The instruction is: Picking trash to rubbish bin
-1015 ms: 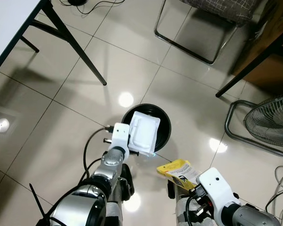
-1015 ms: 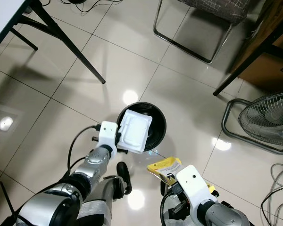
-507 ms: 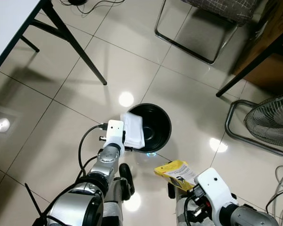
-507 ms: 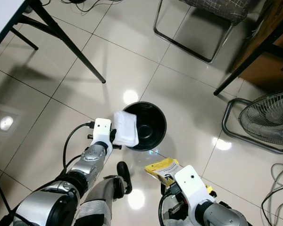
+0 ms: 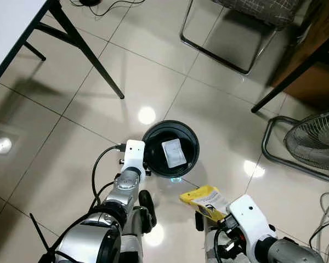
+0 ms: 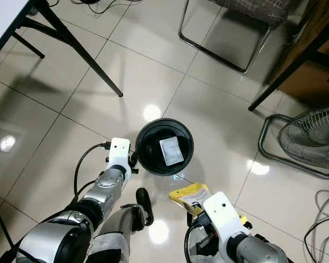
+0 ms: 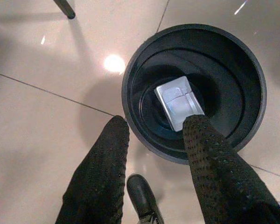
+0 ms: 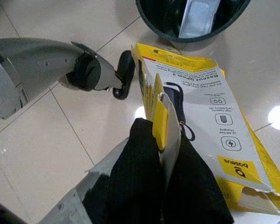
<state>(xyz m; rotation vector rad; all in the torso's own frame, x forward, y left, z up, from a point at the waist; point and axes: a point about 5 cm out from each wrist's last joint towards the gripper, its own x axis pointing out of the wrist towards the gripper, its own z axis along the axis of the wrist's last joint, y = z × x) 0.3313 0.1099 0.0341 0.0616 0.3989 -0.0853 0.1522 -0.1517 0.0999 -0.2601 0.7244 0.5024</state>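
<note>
A round black rubbish bin (image 5: 197, 148) stands on the tiled floor right before me. A white plastic container (image 5: 173, 153) lies flat at its bottom, also seen in the left wrist view (image 7: 178, 102). My left gripper (image 7: 156, 123) hovers open over the bin's near-left rim (image 7: 245, 65), nothing between its fingers. My right gripper (image 8: 161, 135) is shut on a torn yellow cardboard box (image 5: 207, 198), held low to the right of the bin and a little nearer to me. The box's printed face (image 8: 210, 121) points up.
A black table leg (image 5: 90, 55) slants down at the upper left. A chrome chair frame (image 5: 219, 55) stands behind the bin. A floor fan (image 5: 312, 142) and loose cables (image 5: 323, 219) lie at the right. A dark desk leg (image 5: 290, 82) crosses at the upper right.
The white container left my left gripper and dropped into the bin. The left gripper drew back to the bin's left rim. The right arm with the yellow box stayed put.
</note>
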